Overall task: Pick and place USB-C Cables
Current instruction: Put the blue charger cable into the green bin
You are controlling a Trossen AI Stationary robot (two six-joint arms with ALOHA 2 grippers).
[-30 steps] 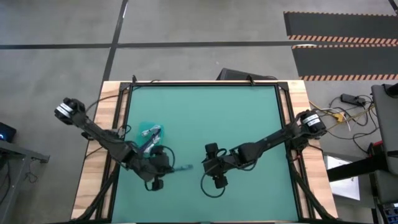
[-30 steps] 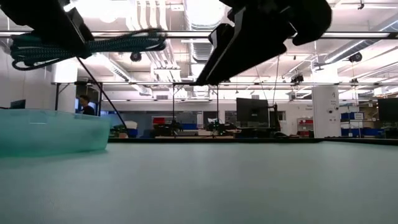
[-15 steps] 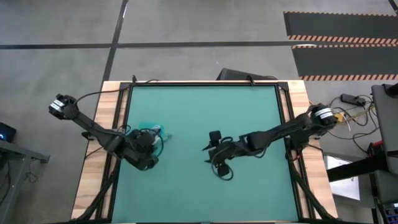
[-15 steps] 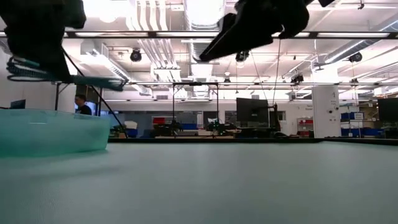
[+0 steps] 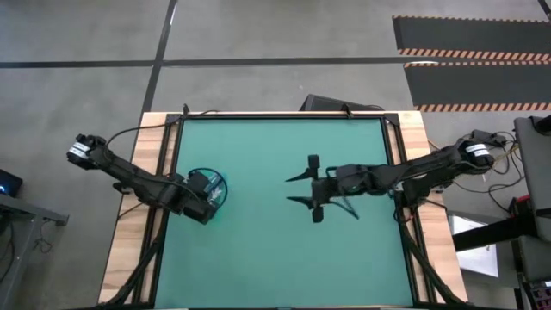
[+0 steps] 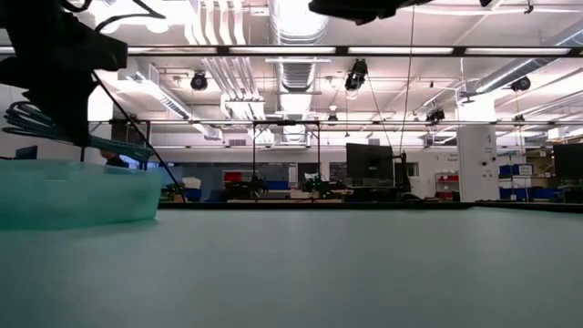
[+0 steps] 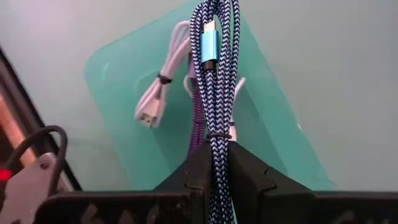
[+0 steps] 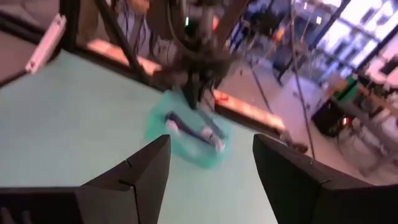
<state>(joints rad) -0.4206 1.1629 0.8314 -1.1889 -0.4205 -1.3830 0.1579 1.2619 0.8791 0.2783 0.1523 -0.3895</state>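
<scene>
my left gripper (image 7: pixel 211 163) clamped on blue-white braided cable bundle (image 7: pixel 214 68) over clear teal tub (image 7: pixel 112 74), table's left edge | right gripper (image 8: pixel 208 168) spread apart mid-table, open mat (image 5: pixel 275 250) around

Open mat (image 5: pixel 275 250) beside tub (image 5: pixel 217 195)

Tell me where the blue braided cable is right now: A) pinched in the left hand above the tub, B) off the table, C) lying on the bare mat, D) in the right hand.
A: the left hand grips the blue braided cable over the clear teal tub.
</scene>
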